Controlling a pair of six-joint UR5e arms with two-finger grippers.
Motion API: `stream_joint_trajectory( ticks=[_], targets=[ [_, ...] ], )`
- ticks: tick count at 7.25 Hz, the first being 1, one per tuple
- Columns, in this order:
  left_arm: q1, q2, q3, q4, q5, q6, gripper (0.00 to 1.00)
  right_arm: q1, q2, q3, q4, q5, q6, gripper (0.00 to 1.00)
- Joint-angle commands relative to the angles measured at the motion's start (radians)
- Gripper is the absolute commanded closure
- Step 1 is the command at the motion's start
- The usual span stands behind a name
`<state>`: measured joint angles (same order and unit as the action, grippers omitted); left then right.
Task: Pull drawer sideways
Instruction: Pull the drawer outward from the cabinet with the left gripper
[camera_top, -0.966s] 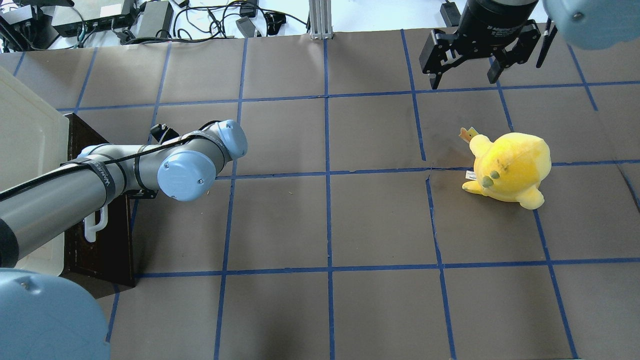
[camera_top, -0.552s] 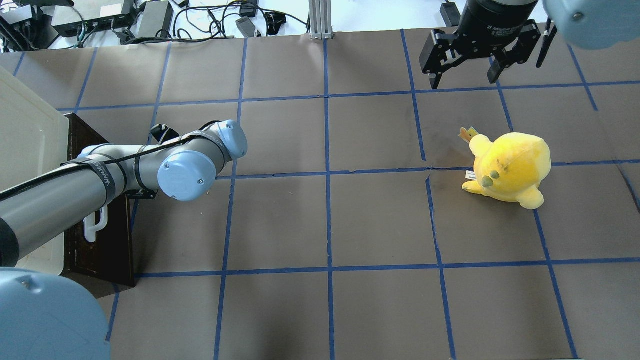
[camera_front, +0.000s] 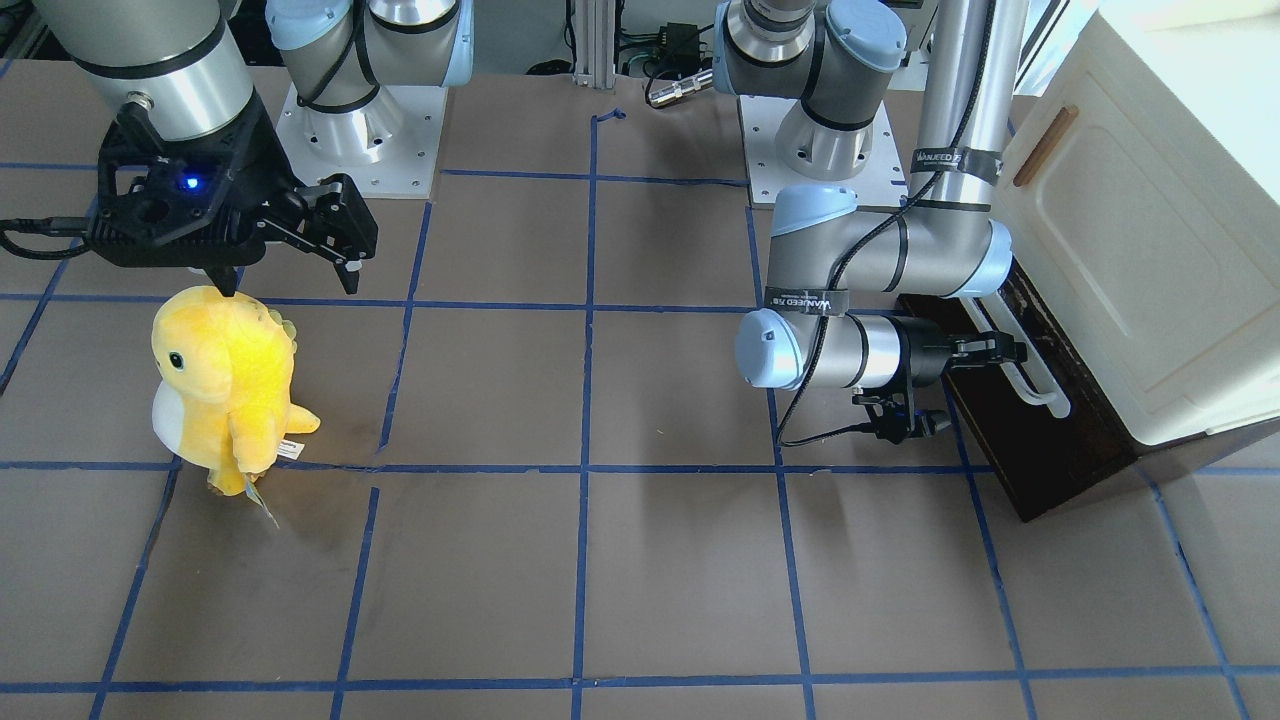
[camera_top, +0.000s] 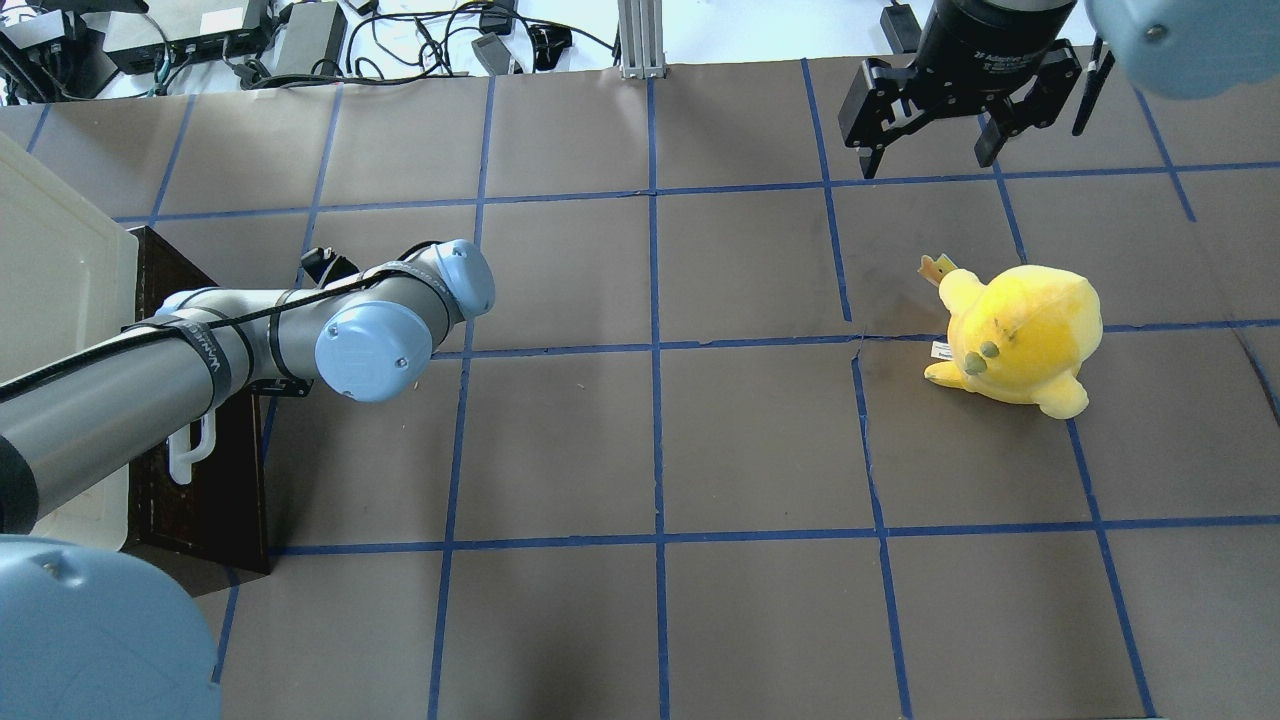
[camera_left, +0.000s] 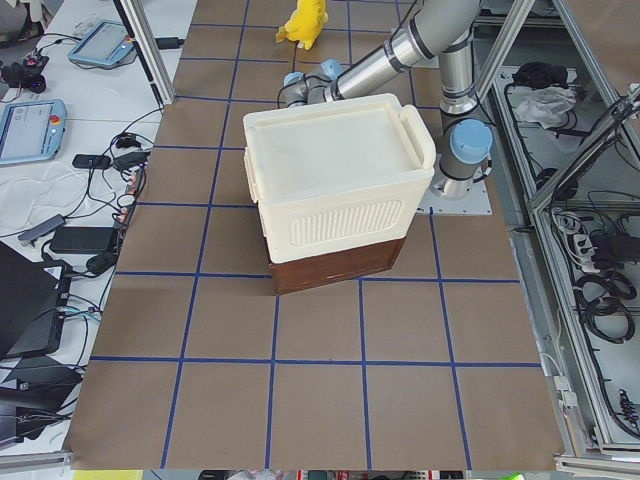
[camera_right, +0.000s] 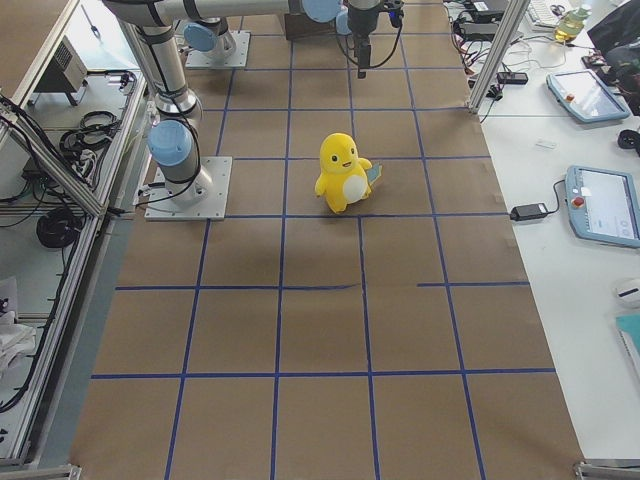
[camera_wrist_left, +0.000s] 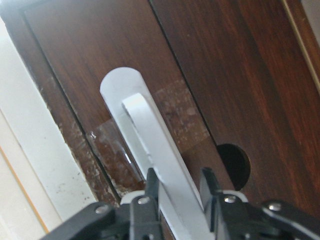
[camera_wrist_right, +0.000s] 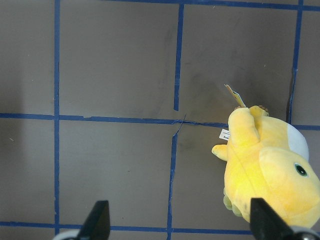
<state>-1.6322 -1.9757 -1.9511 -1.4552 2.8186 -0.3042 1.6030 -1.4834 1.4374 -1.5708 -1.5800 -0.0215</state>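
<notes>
The drawer (camera_front: 1015, 450) has a dark brown front at the foot of the cream cabinet (camera_front: 1130, 250), with a long white bar handle (camera_front: 1035, 385). No pale sides or inner floor show. In the left wrist view the drawer front (camera_wrist_left: 215, 75) fills the frame, and my left gripper (camera_wrist_left: 179, 192) is closing on the white handle (camera_wrist_left: 150, 140), one finger on each side. In the front view the left gripper (camera_front: 985, 350) sits at the handle. My right gripper (camera_top: 930, 150) is open and empty, hanging far off above the table's back right.
A yellow plush toy (camera_top: 1020, 335) stands on the right half of the table, below and beside the right gripper, and shows in the right wrist view (camera_wrist_right: 270, 175). The cream cabinet door carries a small brown handle (camera_front: 1045, 145). Cables and boxes lie beyond the far edge (camera_top: 300, 40).
</notes>
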Motion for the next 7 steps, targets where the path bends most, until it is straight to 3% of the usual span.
stream_joint_trajectory(
  ticks=[1, 3, 7],
  targets=[
    [0.000, 0.000, 0.001, -0.001, -0.001, 0.000, 0.69, 0.000, 0.000, 0.000, 0.000, 0.000, 0.000, 0.00],
    [-0.005, -0.002, 0.003, -0.001, -0.001, 0.000, 0.77, 0.000, 0.000, 0.000, 0.000, 0.000, 0.000, 0.00],
    [-0.015, -0.003, 0.009, 0.006, -0.001, 0.008, 0.77, 0.000, 0.000, 0.000, 0.000, 0.000, 0.000, 0.00]
  ],
)
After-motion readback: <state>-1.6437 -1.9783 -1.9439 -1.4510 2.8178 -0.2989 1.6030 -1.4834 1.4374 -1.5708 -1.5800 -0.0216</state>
